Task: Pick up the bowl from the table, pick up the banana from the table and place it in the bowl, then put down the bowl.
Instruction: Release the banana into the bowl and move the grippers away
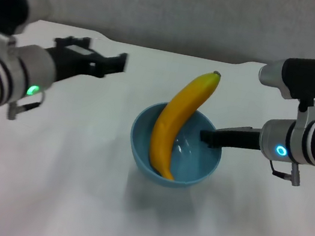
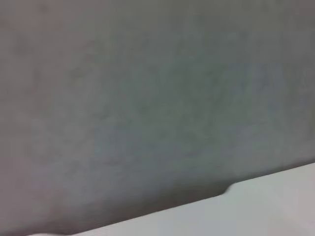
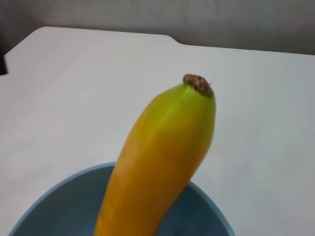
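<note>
Bowl (image 1: 176,146): light blue, centre of the counter (image 1: 58,198), rim gripped on its right side; whether raised or resting cannot be told
Banana (image 1: 179,122): 1 piece, leaning inside the bowl, stem end past the far rim
Right claw (image 1: 208,137): narrow, pinching the bowl's right rim
Left claw (image 1: 115,62): spread wide, empty, well left of the bowl, above the far counter
Step in hand: banana placed; putting down the bowl
Next move: judged, settle the bowl level, then release the rim gently so the banana stays put

Head camera overlooks table (image 1: 60,186); right wrist camera closely shares banana (image 3: 157,167).
</note>
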